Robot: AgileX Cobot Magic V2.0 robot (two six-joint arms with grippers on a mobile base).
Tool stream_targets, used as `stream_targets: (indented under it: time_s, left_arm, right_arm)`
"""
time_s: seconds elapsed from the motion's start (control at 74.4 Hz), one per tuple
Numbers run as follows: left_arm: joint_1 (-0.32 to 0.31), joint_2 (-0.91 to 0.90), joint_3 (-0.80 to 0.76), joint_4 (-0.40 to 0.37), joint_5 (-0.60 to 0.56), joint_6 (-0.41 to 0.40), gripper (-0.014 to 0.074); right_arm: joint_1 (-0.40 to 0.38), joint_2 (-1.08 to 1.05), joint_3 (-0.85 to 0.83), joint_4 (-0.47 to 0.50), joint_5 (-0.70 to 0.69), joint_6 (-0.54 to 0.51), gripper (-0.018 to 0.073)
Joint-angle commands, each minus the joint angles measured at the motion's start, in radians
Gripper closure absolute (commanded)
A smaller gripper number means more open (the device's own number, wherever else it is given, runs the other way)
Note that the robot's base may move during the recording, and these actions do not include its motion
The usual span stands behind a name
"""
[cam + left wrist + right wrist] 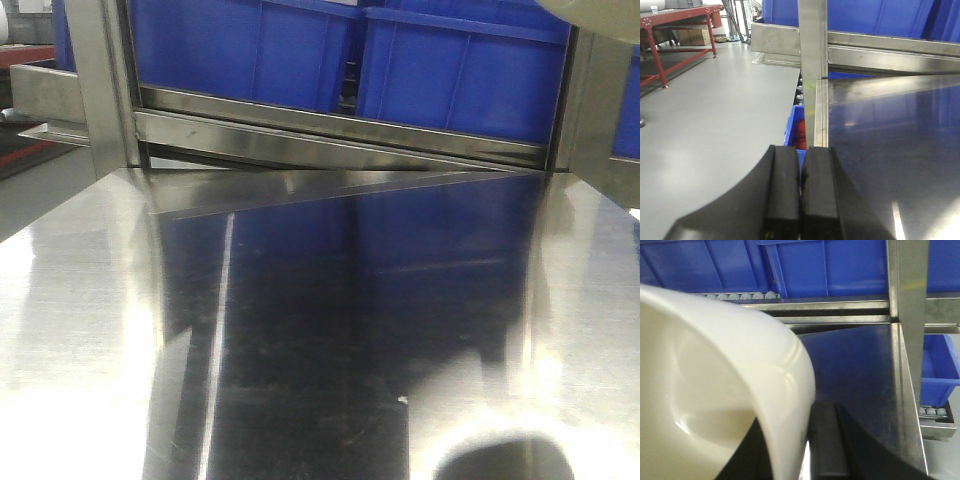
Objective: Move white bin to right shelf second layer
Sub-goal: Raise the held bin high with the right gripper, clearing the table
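Cream-white bin (715, 365) pinched by its wall in right gripper (790, 425), held over steel tabletop (90, 300) near the right edge and post (907, 280). Clenched pads-together, left gripper (800, 152) at the left edge. Blue crates (250, 50) straight ahead.

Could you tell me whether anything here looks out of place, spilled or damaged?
Nothing looks spilled or damaged. The white bin appears tipped, its wall pinched in the right tool, and the inside that shows is empty. A tiny pale speck lies on the steel tabletop. The left tool is shut on nothing.
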Motion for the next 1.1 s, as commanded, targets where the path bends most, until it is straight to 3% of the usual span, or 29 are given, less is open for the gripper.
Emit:
stream_targets:
  time_s: [0.0,1.089]
  left_arm:
    - [-0.003,-0.014,0.037,0.000,-0.087,-0.005,0.0512]
    - [-0.003,-0.014,0.037,0.000,-0.087,-0.005,0.0512]
  right_arm:
    - [-0.006,-0.010,-0.034,0.019,-0.096,-0.001,0.0504]
    - [-0.006,-0.010,-0.034,0.019,-0.096,-0.001,0.0504]
